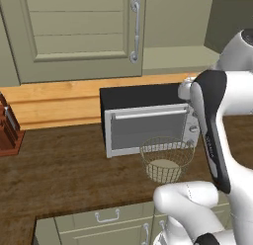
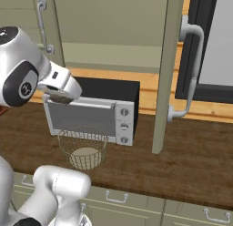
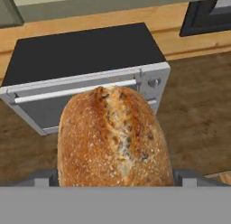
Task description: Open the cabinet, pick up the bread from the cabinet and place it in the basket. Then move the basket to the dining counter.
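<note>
I see jaws spread wide around bread [image 3: 115,136] (gripped), above toaster oven [image 3: 85,69], basket [image 1: 166,159] on counter [image 1: 59,175] in front.

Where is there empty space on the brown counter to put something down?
The widest bare stretch of the wooden counter lies between the knife block and the wire basket. In the right base view, more bare wood lies right of the toaster oven, past the open cabinet door. It is crowded where the basket sits close in front of the toaster oven.
</note>
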